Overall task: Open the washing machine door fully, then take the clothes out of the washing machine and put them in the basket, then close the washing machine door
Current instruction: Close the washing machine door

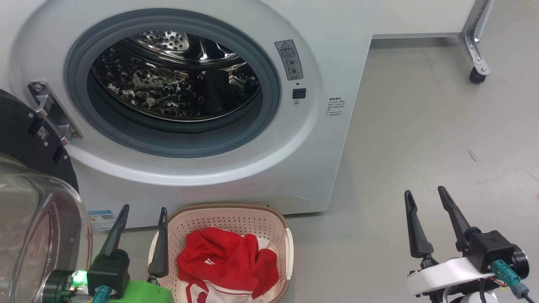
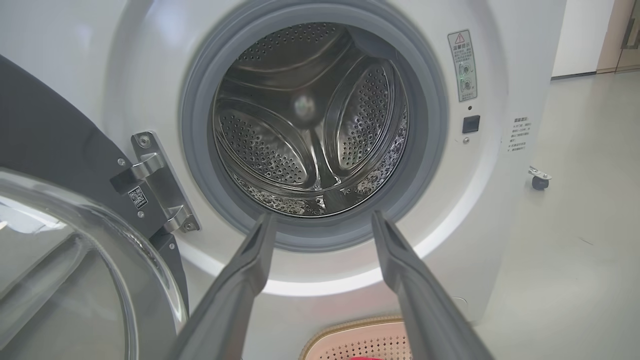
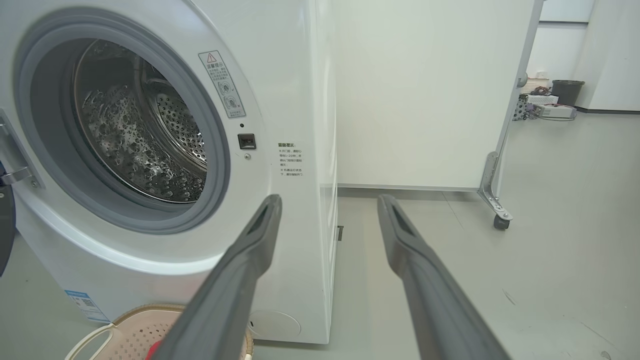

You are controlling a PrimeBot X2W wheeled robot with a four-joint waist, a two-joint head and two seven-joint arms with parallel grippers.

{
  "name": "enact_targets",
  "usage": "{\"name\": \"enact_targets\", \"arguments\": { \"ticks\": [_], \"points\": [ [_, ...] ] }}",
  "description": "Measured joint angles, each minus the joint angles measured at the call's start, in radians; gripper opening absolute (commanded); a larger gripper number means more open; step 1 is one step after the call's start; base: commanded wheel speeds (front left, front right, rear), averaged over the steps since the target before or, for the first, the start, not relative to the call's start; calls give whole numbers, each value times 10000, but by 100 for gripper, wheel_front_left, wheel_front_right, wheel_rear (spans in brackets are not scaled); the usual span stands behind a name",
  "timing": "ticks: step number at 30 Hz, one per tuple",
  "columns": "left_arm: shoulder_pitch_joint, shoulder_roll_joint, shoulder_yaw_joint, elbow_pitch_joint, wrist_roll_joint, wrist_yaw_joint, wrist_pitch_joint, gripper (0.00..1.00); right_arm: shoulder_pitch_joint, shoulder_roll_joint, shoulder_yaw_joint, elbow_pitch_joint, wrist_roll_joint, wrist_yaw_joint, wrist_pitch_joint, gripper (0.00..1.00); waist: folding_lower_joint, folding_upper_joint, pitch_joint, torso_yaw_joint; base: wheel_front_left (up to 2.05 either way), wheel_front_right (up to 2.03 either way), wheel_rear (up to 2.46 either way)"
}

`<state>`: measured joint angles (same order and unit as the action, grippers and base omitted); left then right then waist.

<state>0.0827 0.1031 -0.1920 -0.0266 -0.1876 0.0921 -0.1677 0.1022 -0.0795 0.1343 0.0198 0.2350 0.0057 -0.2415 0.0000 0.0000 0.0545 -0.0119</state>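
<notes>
Door (image 1: 33, 202) is what remains of the job. It hangs swung out at the left of the machine (image 1: 337, 63) on a metal hinge (image 1: 52, 113), with its black rim and bulging glass bowl just beside the left gripper (image 1: 144, 208). The drum (image 1: 168, 88) looks empty, and the red clothes (image 1: 227, 261) lie heaped in the basket (image 1: 236, 208) on the floor (image 1: 421, 147), just in front of the machine. Both grippers are released and hold nothing. The left one's fingers stand spread between the door and the basket, and the right gripper (image 1: 424, 190) hovers spread over bare floor, well apart from the machine. I judge the door stiff and fairly heavy, free to move only in an arc about the hinge, so it wants a push rather than a pinch. The glossy rim is likely slippery and too thick to clamp. The glass is smooth and rounded, and it is the part best spared a hard knock. The best place to press seems to be the rim's free edge, farthest from the hinge, where the least force is needed. That edge lies outside the head view, so I cannot tell its exact place. The end of the swing probably needs a firm shove to seat the catch in the latch slot (image 1: 299, 93) at the right of the port. The basket stands near enough to the swing path to be worth watching.
</notes>
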Motion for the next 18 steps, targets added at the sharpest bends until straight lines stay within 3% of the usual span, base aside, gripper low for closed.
{"name": "enact_targets", "arguments": {
  "ticks": [18],
  "points": [
    [57,-2,-150,-213,-2,6,142,100,28,-38,6,-127,0,-10,88,100,0,0,52,3,-115,115,0]
  ]
}}
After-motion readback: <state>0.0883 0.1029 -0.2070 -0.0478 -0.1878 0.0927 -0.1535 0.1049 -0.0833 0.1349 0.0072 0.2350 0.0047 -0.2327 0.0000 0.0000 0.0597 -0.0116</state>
